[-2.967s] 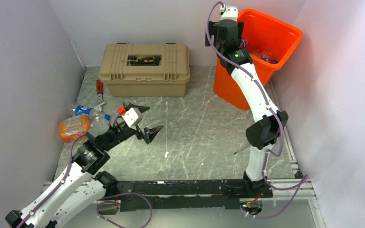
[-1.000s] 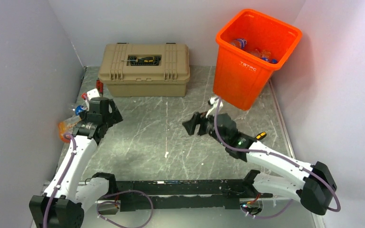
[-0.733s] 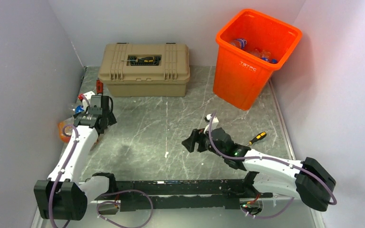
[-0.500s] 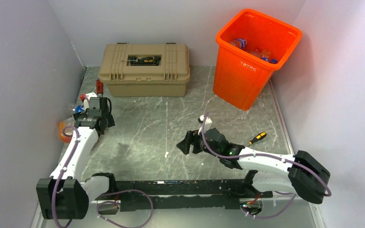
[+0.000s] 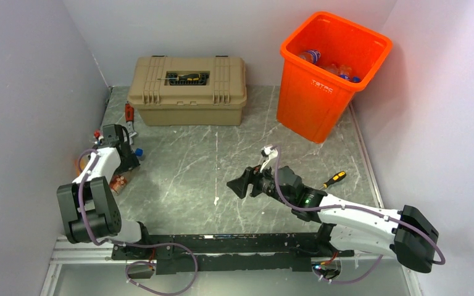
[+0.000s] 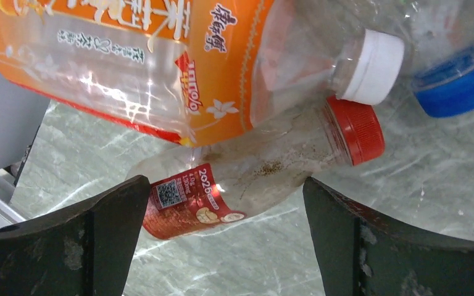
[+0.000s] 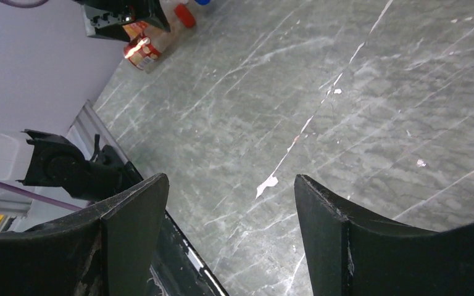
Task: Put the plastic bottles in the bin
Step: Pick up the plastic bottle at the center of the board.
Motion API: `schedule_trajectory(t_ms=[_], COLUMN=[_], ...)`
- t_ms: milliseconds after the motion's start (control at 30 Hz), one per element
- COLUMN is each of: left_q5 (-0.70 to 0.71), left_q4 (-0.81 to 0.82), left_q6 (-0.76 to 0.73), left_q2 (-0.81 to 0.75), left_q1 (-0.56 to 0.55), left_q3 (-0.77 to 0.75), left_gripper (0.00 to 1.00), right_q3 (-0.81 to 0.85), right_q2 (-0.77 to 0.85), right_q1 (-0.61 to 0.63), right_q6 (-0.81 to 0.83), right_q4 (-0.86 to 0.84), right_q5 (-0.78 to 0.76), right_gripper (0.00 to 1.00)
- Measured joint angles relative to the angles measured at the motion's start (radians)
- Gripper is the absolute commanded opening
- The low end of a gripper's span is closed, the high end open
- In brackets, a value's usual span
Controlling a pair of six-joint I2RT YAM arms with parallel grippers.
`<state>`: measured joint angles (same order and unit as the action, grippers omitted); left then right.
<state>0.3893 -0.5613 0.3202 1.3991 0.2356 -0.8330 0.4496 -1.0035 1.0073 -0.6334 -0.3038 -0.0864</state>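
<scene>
Against the left wall lies a heap of plastic bottles. It holds a large orange-wrapped one (image 6: 160, 61), a crushed clear one with a red cap and red label (image 6: 253, 172), a white cap (image 6: 373, 68) and a blue cap (image 6: 457, 86). My left gripper (image 6: 225, 240) hangs open just above the red-labelled bottle (image 5: 120, 183), touching nothing; in the top view the left gripper (image 5: 124, 161) sits by the wall. My right gripper (image 5: 237, 185) is open and empty over bare floor mid-table (image 7: 228, 234). The orange bin (image 5: 333, 92) stands at the back right with bottles (image 5: 311, 55) inside.
A tan latched toolbox (image 5: 188, 92) stands at the back, with a red-handled tool (image 5: 128, 112) by its left corner. A yellow-handled screwdriver (image 5: 333, 179) lies just behind the right forearm. Walls close in left, back and right. The black rail (image 5: 234, 243) runs along the near edge.
The left arm has folded back against the left wall, its open gripper now lower over the bottle heap. The right gripper has come away from the bin, down and left to mid-table.
</scene>
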Motion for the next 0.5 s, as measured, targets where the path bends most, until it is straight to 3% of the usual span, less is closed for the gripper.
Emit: schedule_trajectory(t_ms=[133, 500], left_q5=[-0.023, -0.127], left_q4=[0.023, 0.033], left_q6=[-0.011, -0.037], left_q2=[0.050, 0.124], left_q1=[0.014, -0.035], left_q3=[-0.019, -0.036], left_gripper=[0.99, 0.83], right_q3=[0.000, 0.003], right_q2=[0.017, -0.033], right_q1=[0.000, 0.000], right_q6=[0.018, 0.032], right_q4=[0.012, 0.024], right_q5=[-0.011, -0.013], right_gripper=[0.79, 0.79])
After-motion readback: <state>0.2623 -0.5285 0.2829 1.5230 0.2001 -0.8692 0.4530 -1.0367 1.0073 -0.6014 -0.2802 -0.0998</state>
